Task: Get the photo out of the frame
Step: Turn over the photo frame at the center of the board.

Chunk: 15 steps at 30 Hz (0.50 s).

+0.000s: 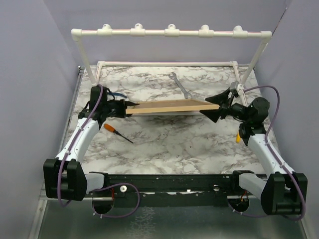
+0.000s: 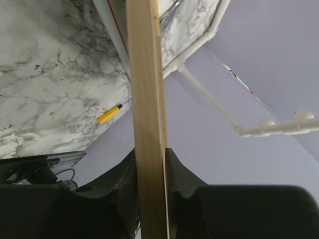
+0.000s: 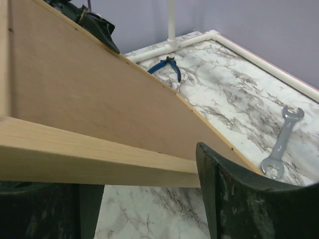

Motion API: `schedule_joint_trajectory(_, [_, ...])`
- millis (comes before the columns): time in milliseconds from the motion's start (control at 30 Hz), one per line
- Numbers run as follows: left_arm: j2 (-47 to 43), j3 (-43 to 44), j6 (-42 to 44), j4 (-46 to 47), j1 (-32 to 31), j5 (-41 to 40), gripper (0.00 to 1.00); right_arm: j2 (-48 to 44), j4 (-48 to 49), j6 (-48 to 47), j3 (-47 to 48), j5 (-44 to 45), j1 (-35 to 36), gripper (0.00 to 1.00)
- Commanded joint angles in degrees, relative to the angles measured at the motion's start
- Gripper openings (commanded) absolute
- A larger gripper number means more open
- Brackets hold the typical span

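The frame (image 1: 169,106) hangs tilted above the marble table between both arms, its brown fibreboard back up. My left gripper (image 1: 127,105) is shut on the frame's left edge; in the left wrist view the light-wood edge (image 2: 147,124) runs between the two black fingers of my left gripper (image 2: 149,152). My right gripper (image 1: 215,107) is open wide around the frame's right end. In the right wrist view the wood edge and brown back (image 3: 75,99) lie across the gap of my right gripper (image 3: 144,169), the edge's end next to the right finger (image 3: 234,194). The photo is hidden.
A silver wrench (image 1: 180,85) lies on the table behind the frame and also shows in the right wrist view (image 3: 281,144). An orange-handled screwdriver (image 1: 117,133) lies front left. Blue pliers (image 3: 167,65) lie far left. The white PVC rack (image 1: 169,33) stands at the back.
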Motion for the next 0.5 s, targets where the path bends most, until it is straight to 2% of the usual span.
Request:
schedule_joint_trajectory(0, [-3.43,-2.06,-8.29,-0.15,-0.35,0.43,0.25,-6.5,-0.79,0.71,-3.07,3.47,0.27,0.93])
schedule_joint_trajectory(33, [-3.76,-2.41,-8.56,-0.05,-0.32,0.43,0.25,-8.49,-0.06,1.11,-4.26,3.85,0.29,0.99])
schedule_joint_trajectory(67, [-3.95,-2.61,-8.69,0.02,-0.32,0.42,0.25,-10.58,1.0,1.55,-5.6,4.63,0.28,1.0])
schedule_joint_trajectory(200, [-3.55,-2.52,-8.63,0.3,-0.38,0.97,0.24,-18.66,1.15,1.13,-8.53,4.26,0.27,1.0])
schedule_joint_trajectory(367, [-2.68,-2.26,-8.72,0.86,-0.34,1.17,0.12,-24.54,-0.51,1.78,-8.62,1.75,0.27,1.0])
schedule_joint_trajectory(467, [-2.09,-1.99,-8.4,1.01,-0.33,1.66,0.11,-27.13,-0.58,2.6,-8.34,1.11,0.28,1.0])
